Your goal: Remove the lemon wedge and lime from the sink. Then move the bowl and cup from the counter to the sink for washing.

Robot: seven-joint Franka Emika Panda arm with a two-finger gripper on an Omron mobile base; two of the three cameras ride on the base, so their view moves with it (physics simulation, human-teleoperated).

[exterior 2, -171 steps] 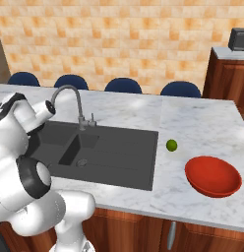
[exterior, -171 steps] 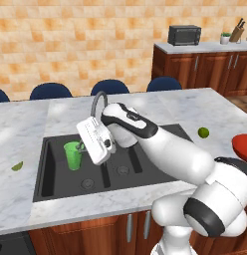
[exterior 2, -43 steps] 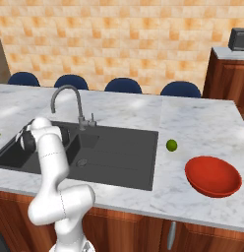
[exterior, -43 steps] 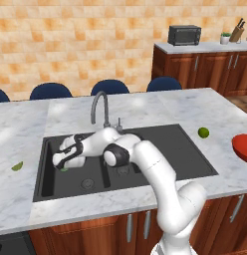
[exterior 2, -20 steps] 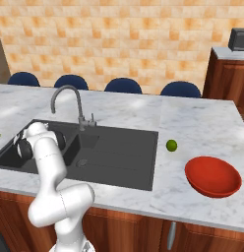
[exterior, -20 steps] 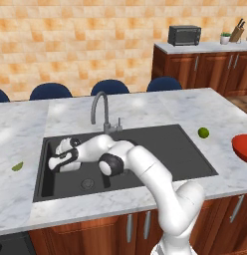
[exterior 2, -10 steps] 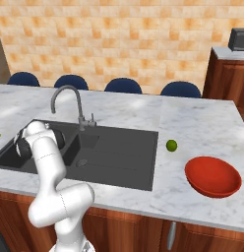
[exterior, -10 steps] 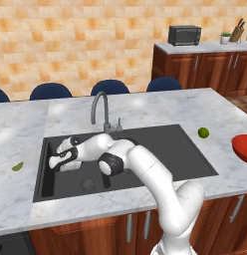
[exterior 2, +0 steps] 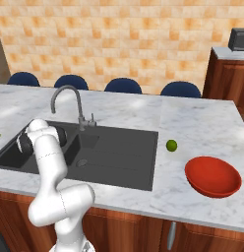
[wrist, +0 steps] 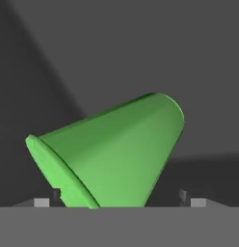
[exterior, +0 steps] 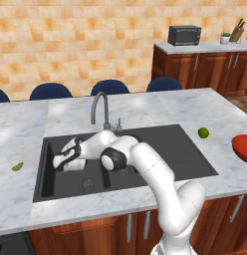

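Observation:
The green cup [wrist: 116,149] lies tilted on its side on the dark floor of the sink's [exterior: 165,149] left basin. My gripper [wrist: 117,195] is open, its two fingertips wide apart on either side of the cup's lower part. From the left base view my gripper [exterior: 60,160] reaches low into that left basin. The red bowl [exterior 2: 213,176] stands on the marble counter [exterior 2: 193,123] to the right of the sink [exterior 2: 119,152]. On the counter between sink and bowl rests the lime [exterior 2: 171,145]. The lemon wedge [exterior: 17,166] lies on the counter left of the sink.
A curved grey faucet [exterior: 99,107] rises behind the sink's divider, close above my arm. Blue chair backs [exterior: 110,86] line the counter's far side. A far counter with a microwave [exterior: 184,35] stands at the back right.
The jaws have spread from shut to wide open, letting go of the cup in the left basin. The arm has hardly moved.

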